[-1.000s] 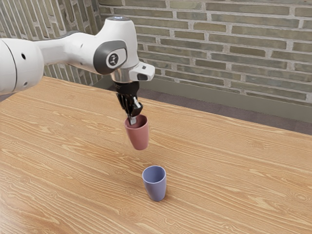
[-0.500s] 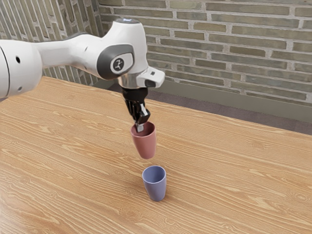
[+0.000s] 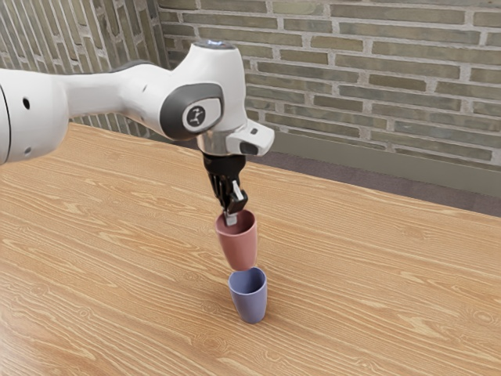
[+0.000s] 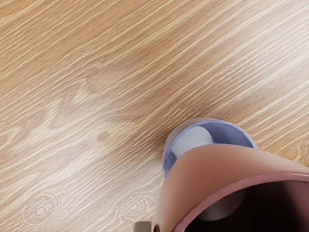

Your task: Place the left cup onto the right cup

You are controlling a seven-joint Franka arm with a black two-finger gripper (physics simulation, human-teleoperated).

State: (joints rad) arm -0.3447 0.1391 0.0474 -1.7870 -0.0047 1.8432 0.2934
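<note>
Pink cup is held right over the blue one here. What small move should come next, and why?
Probably ease straight down: the gripper is shut on the pink cup, whose base hangs just above the open rim of the blue cup, roughly centred over it.

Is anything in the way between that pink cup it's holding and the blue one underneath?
Nothing visible. The pink cup, held at its rim by the gripper, hangs right over the blue cup, whose open mouth has nothing inside it.
</note>
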